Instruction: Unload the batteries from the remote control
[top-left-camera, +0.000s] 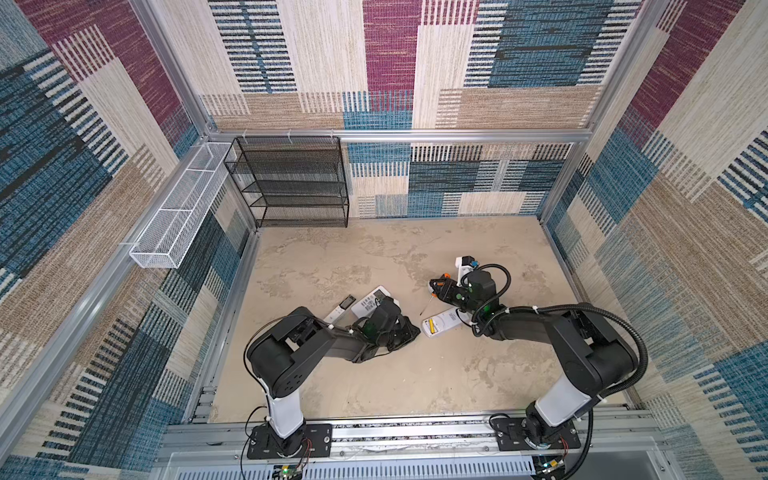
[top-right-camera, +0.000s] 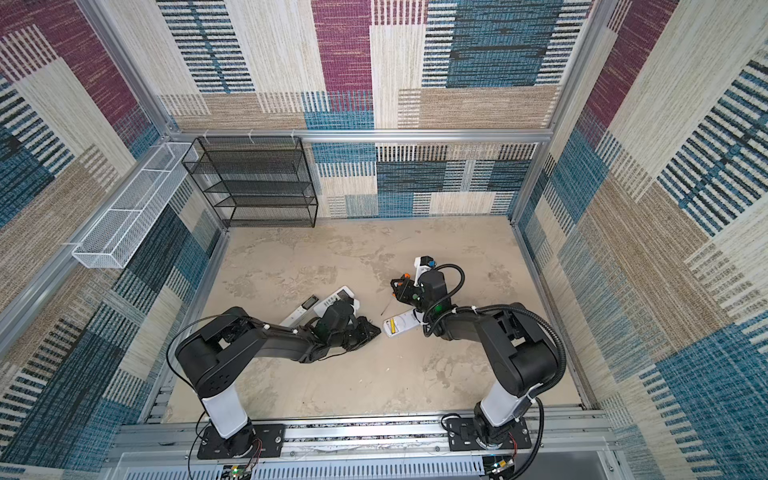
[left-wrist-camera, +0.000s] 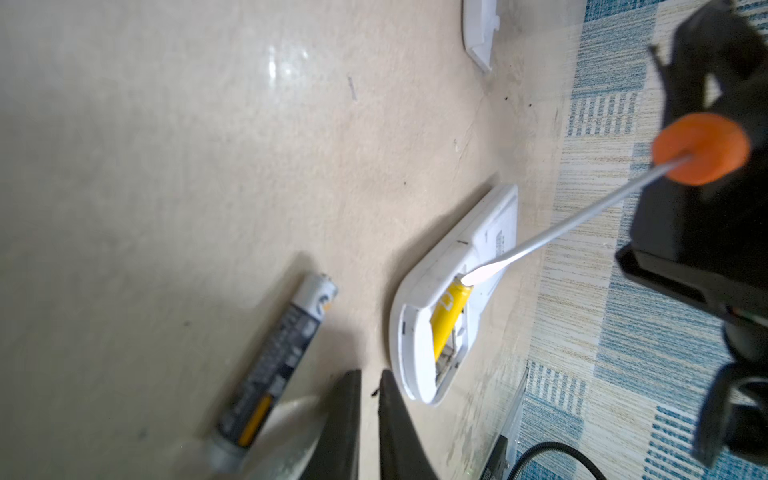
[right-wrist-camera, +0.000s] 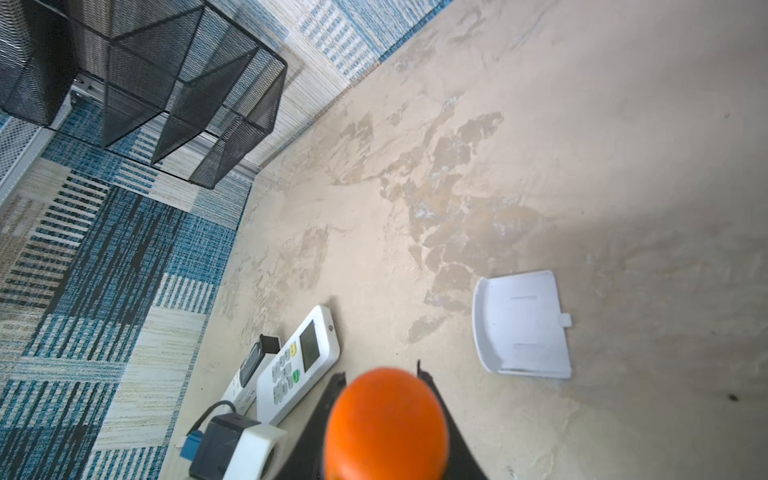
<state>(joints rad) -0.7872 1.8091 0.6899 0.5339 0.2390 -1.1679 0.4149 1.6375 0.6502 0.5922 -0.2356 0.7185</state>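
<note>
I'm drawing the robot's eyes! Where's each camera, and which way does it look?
Both top views: high above the bases, facing down at the table; left arm, right arm whole.
Left wrist: low, facing past the left gripper to the remote and yellow battery.
Right wrist: facing past the right gripper, shut on the screwdriver, to the battery cover.
Shared: the yellow battery, in left wrist and both top views.

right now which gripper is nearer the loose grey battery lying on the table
Left. The left gripper sits right beside the grey battery; the right gripper is beyond the white remote, holding the screwdriver.
</note>
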